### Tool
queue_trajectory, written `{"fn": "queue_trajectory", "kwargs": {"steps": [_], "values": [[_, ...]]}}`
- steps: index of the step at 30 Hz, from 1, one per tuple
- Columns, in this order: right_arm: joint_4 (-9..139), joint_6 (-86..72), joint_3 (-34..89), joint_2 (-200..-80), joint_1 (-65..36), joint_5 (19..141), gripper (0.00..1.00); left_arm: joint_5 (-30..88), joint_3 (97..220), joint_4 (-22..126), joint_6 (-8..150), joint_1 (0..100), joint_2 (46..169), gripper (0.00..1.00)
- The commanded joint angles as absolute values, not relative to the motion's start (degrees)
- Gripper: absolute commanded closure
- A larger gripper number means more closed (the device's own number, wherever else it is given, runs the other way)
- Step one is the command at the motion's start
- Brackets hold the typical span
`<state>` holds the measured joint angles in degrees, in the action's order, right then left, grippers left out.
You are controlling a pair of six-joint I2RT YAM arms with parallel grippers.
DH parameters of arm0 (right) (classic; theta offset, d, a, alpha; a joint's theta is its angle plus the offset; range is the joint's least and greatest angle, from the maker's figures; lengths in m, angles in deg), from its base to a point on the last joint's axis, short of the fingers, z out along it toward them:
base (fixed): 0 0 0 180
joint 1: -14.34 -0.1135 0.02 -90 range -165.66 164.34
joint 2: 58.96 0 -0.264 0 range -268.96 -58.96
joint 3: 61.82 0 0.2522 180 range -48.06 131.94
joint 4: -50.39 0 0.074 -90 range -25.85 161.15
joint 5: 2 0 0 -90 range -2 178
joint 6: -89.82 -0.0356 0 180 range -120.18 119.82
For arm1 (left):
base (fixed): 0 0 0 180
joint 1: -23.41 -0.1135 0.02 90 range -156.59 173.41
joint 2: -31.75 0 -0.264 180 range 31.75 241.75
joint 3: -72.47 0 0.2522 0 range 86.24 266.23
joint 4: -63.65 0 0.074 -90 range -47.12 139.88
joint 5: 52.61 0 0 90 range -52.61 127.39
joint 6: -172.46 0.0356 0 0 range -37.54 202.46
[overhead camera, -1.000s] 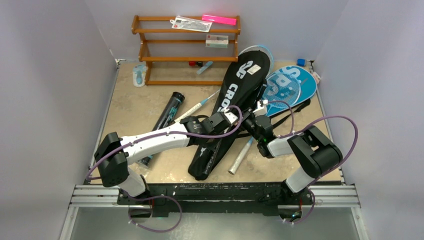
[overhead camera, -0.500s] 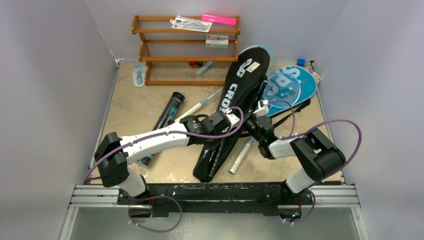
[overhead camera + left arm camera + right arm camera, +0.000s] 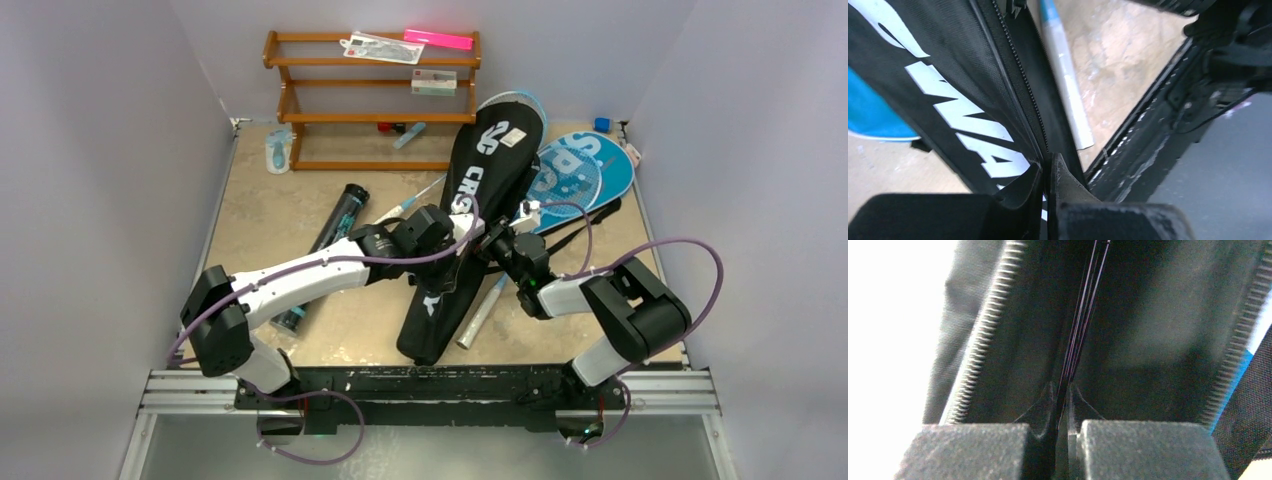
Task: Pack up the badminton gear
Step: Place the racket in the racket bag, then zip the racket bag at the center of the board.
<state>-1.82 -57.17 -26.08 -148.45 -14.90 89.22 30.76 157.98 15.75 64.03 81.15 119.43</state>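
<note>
The black "CROSSWAY" cover [image 3: 470, 200] lies lengthwise down the middle of the table, its zip [image 3: 1018, 80] open. My left gripper [image 3: 462, 243] is shut on the cover's zip edge [image 3: 1048, 167]. My right gripper [image 3: 497, 243] faces it from the right and is shut on a thin dark edge [image 3: 1063, 390] inside the open cover, which looks like a fold of its cloth. A white racket handle [image 3: 483, 312] pokes out beside the cover's lower end. The blue "SPORT" cover [image 3: 585, 165] lies at the back right. The long black tube [image 3: 330, 240] lies to the left, with a second racket's shaft [image 3: 405, 207] near it.
The brown wooden rack [image 3: 375, 100] stands at the back with a pink bar [image 3: 438, 40] and packets on top. A pale blue item [image 3: 278, 150] lies beside its left leg and a small blue box [image 3: 602, 124] sits in the back right corner. Grey walls enclose the table.
My left arm has risen a little and moved slightly to the right with the cover's edge. The cover's lower end has swung to the right. The right gripper has hardly moved.
</note>
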Motion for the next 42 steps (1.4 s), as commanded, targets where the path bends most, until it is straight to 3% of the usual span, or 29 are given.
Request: {"fn": "queue_trajectory", "kwargs": {"steps": [1,4,5,8,18,24,35,42], "values": [[-12.5,-56.2,-24.3,-148.0,-14.4,94.2,1.00,11.7,156.9,29.7,57.3,79.2,116.9,1.00],[-10.5,-56.3,-24.4,-146.4,-14.4,94.4,1.00,10.3,156.8,30.2,57.0,78.0,118.6,1.00],[-9.4,-56.2,-24.3,-145.9,-14.4,94.6,0.97,10.5,157.2,29.2,57.5,78.0,119.6,1.00],[-4.1,-55.5,-23.7,-144.3,-14.4,94.7,0.73,12.8,157.8,26.6,58.4,78.0,122.3,1.00],[15.7,-60.8,-26.6,-139.6,-14.4,94.1,0.54,19.6,154.7,29.9,55.4,76.2,125.2,1.00],[24.3,-59.9,-27.5,-133.7,-14.3,94.7,0.27,19.5,154.4,30.7,54.9,74.8,125.4,1.00],[46.6,-53.3,-27.1,-116.3,-14.2,98.0,0.25,22.9,154.2,29.8,55.0,74.4,126.0,1.00],[55.6,-44.6,-26.8,-108.5,-13.5,95.2,0.32,28.3,155.2,26.9,56.7,74.2,125.0,1.00]]}}
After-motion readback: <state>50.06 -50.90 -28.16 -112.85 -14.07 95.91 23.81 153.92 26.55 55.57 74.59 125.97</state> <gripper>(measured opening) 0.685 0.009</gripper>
